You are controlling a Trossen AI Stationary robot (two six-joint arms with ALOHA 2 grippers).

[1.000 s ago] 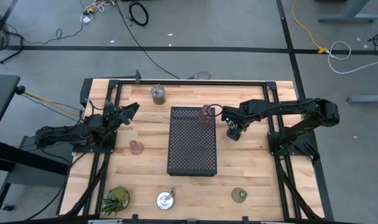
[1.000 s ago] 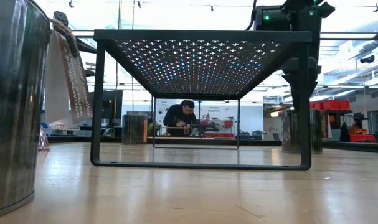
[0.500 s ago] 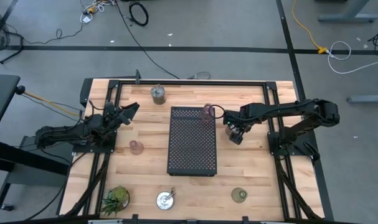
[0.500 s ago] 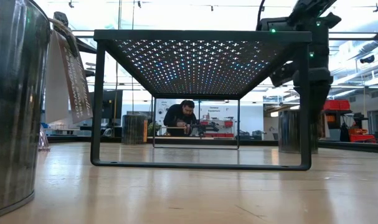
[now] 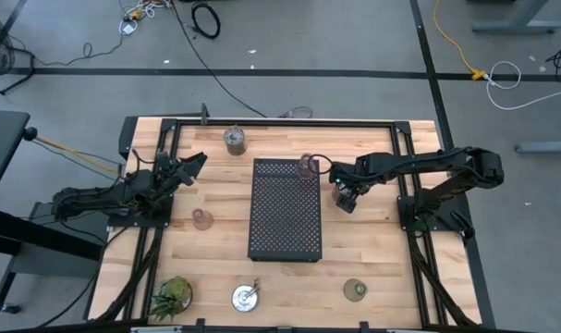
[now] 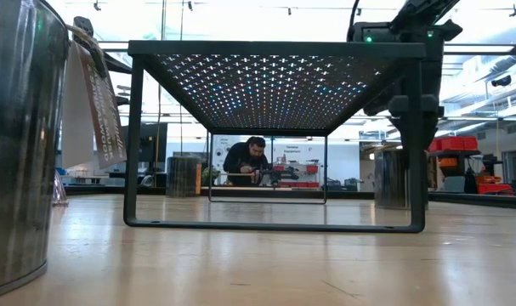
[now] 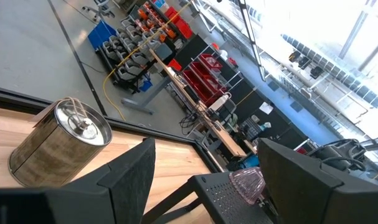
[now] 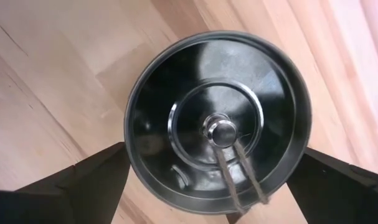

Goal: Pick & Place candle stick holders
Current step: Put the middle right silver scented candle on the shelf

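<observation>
My right gripper hangs over an upright silvery holder, mouth facing straight up at me; my jaws straddle it, released.

Silvery metal holders: three, at 11 o'clock, 6 o'clock and 3 o'clock on the table. The last is clear only in the right wrist view. Pink glass holders: two, at 9 and 12 o'clock. Olive-green glass holder: one, 5 o'clock. Black perforated tray: one, centre. Spiky plant: one, 7 o'clock.
</observation>
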